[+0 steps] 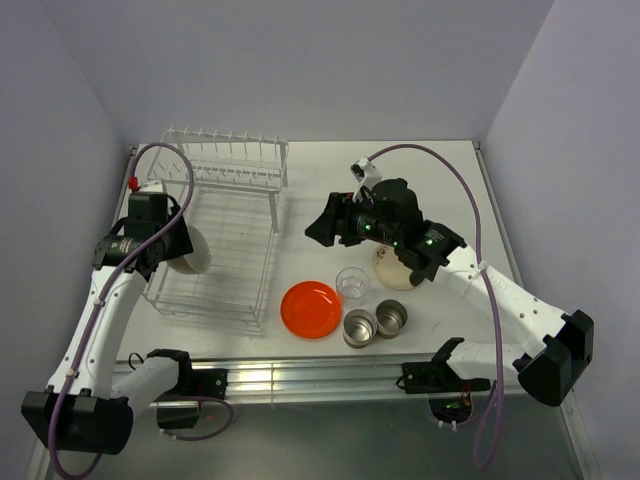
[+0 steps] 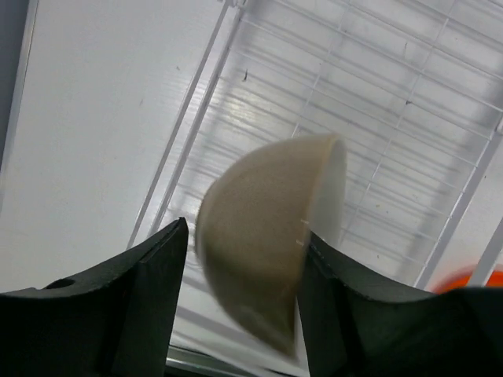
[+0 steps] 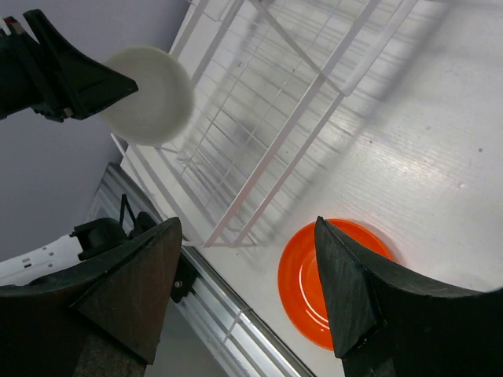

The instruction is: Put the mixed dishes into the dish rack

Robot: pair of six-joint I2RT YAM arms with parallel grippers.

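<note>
The left gripper (image 2: 246, 230) holds the white-beige bowl (image 2: 267, 243) on its side between its fingers, above the left part of the dish rack (image 1: 225, 240). The right gripper (image 3: 247, 224) has its jaws wide apart with nothing between them, and it hangs over the table (image 1: 440, 180) just beside the rack. The orange-red plate (image 1: 310, 308), the clear glass (image 1: 351, 284) and the two steel cups (image 1: 359, 327) stand on the table near the rack's right side.

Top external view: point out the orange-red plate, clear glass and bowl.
orange-red plate (image 1: 311, 308), top external view, centre.
clear glass (image 1: 351, 283), top external view, middle.
bowl (image 1: 198, 255), top external view, visible side.
</note>
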